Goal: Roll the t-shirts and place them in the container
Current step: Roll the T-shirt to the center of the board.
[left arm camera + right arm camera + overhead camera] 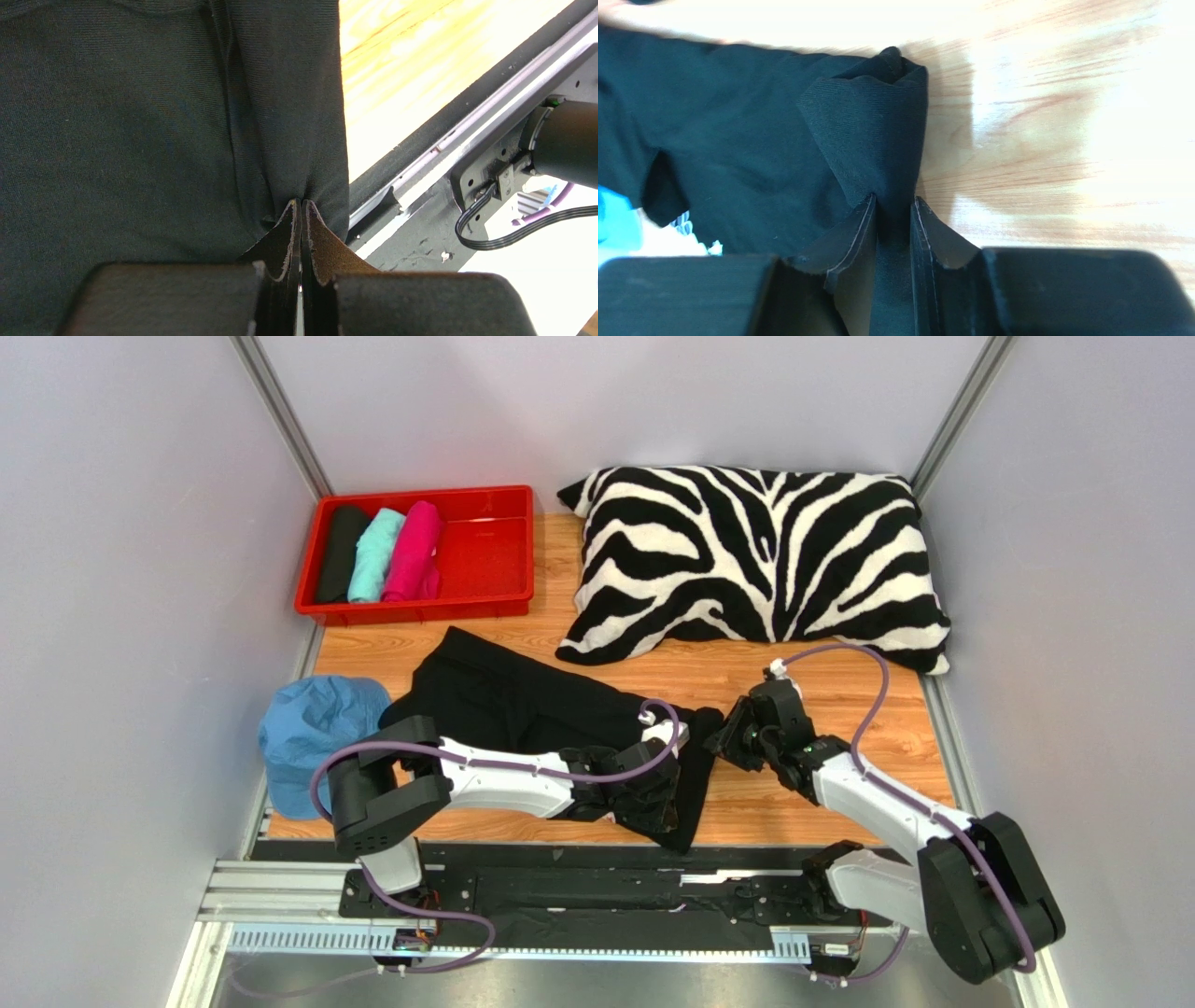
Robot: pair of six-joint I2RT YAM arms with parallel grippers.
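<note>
A large black t-shirt (505, 700) lies spread on the wooden table, its right end bunched between both arms. My left gripper (657, 805) is at the shirt's near right edge, and its jaws (302, 204) are pressed together on a pinch of the black fabric (140, 126). My right gripper (727, 738) is closing on the shirt's right corner. In the right wrist view a folded flap of the shirt (871, 133) runs down between the jaws (894, 203), which are closing on it. Rolled black (341, 553), teal (376, 553) and pink (415, 550) t-shirts lie side by side in the red tray (491, 599).
A zebra-striped pillow (758, 560) fills the back right of the table. A crumpled light blue cloth (316, 731) hangs over the left edge. The black base rail (561, 896) runs along the near edge, close under the left gripper. Grey walls enclose both sides.
</note>
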